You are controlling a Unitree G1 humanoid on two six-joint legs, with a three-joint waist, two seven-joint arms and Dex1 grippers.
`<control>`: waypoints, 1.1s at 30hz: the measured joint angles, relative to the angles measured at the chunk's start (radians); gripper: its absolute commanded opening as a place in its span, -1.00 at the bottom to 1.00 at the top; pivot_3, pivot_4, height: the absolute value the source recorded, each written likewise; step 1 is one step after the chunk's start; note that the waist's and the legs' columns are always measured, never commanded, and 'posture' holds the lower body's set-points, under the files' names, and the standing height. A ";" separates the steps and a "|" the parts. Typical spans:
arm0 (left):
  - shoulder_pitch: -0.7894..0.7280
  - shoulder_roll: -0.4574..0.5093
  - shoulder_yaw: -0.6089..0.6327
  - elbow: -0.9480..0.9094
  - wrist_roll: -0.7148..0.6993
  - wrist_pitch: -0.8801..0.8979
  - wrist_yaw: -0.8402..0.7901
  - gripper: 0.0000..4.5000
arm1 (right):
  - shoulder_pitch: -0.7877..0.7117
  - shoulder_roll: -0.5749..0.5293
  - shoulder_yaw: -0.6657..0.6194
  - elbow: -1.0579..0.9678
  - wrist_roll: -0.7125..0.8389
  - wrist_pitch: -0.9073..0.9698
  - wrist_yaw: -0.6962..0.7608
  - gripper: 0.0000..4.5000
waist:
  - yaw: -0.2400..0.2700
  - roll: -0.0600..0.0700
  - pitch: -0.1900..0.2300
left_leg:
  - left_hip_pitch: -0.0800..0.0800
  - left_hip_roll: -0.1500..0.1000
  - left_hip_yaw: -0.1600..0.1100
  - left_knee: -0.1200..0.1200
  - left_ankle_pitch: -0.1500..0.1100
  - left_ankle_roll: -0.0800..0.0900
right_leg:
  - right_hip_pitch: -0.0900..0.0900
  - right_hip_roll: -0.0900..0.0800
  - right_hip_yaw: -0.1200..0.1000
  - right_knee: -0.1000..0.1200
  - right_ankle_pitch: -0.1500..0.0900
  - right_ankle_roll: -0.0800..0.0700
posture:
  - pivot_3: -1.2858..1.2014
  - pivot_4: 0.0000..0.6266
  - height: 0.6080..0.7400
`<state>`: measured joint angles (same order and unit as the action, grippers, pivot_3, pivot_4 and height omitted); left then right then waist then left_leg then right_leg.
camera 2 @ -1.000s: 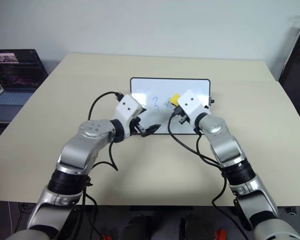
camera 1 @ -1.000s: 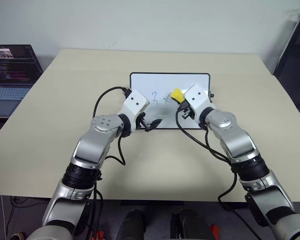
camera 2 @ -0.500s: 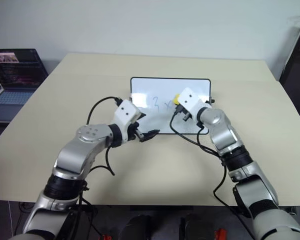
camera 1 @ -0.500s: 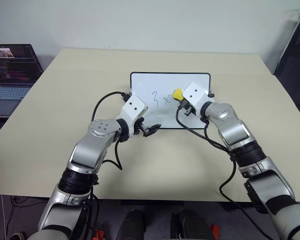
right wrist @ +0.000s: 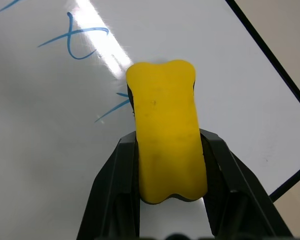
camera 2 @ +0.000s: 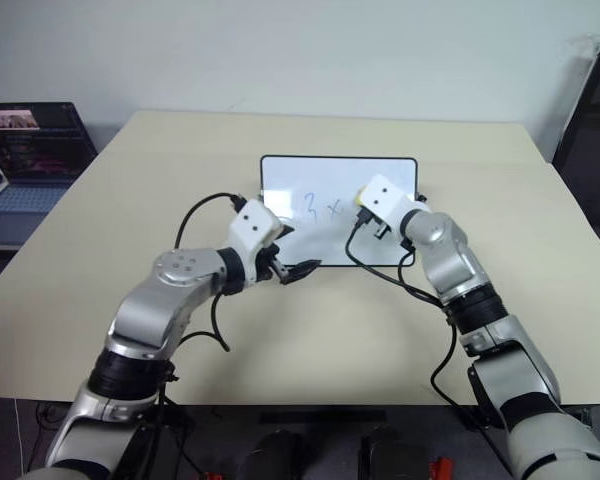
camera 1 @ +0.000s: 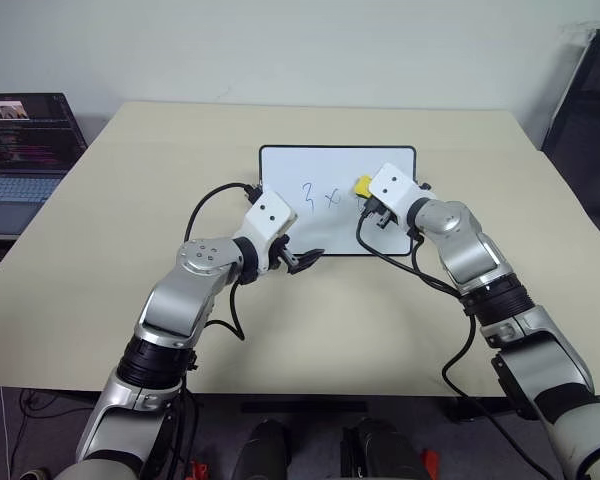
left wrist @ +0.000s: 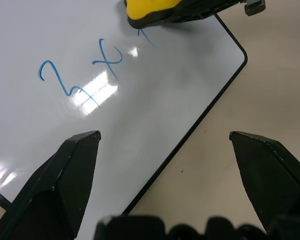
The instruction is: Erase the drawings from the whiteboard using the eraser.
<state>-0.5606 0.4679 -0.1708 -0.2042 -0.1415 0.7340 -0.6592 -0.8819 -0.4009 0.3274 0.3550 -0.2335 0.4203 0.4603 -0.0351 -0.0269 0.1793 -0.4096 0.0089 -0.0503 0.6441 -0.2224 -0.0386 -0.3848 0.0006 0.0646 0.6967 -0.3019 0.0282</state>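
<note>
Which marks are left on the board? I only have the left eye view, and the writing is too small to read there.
Observer: In the left wrist view the drawings show a blue "3" and an "x" intact on the whiteboard.
Operator: And the third mark?
Observer: The eraser sits over it; a few blue strokes stick out from under its edge in the right wrist view.
Operator: Is the eraser gripped firmly?
Observer: The right tool has both black fingers pressed against the eraser's long sides.
Operator: What is the left tool doing?
Observer: The left tool is open, its fingers spread over the board's near edge, one above the board and one above the table.
</note>
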 measured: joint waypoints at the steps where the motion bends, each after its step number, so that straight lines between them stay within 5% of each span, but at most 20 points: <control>1: 0.000 0.000 0.000 0.000 0.000 0.000 -0.001 1.00 | 0.000 0.000 -0.001 0.000 0.000 0.000 0.006 -0.46 | 0.000 0.000 0.000 | 0.000 0.000 0.000 0.000 0.000 0.000 | 0.000 0.000 0.000 0.000 0.000 0.000 | 0.03 -0.52 1.00; 9: 0.000 0.000 0.000 0.000 0.000 -0.001 -0.006 1.00 | 0.033 -0.040 0.012 -0.056 0.000 0.040 0.155 -0.46 | 0.000 0.000 0.000 | 0.000 0.000 0.000 0.000 0.000 0.000 | 0.000 0.000 0.000 0.000 0.000 0.000 | 0.03 -0.52 1.00; 19: 0.011 0.005 0.000 -0.006 0.000 0.001 -0.006 1.00 | -0.047 -0.009 -0.014 0.068 -0.048 -0.043 0.011 -0.47 | -0.006 0.000 0.000 | 0.001 0.000 0.000 0.000 0.000 0.000 | 0.000 0.000 0.001 0.000 0.000 0.000 | 0.03 -0.52 1.00; 33: 0.036 0.011 0.000 -0.024 0.000 0.004 -0.002 1.00 | 0.021 -0.039 0.000 -0.026 -0.052 0.002 0.169 -0.47 | -0.011 0.000 0.000 | 0.001 0.000 0.000 0.000 0.000 0.000 | 0.001 0.000 0.001 0.001 0.000 0.000 | 0.03 -0.52 1.00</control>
<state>-0.5248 0.4785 -0.1708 -0.2278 -0.1414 0.7381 -0.6614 -0.8607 -0.4404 0.3277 0.3291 -0.2855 0.4219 0.6289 -0.0457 -0.0269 0.1793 -0.4083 0.0091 -0.0500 0.6442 -0.2224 -0.0386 -0.3841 0.0007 0.0652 0.6972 -0.3016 0.0285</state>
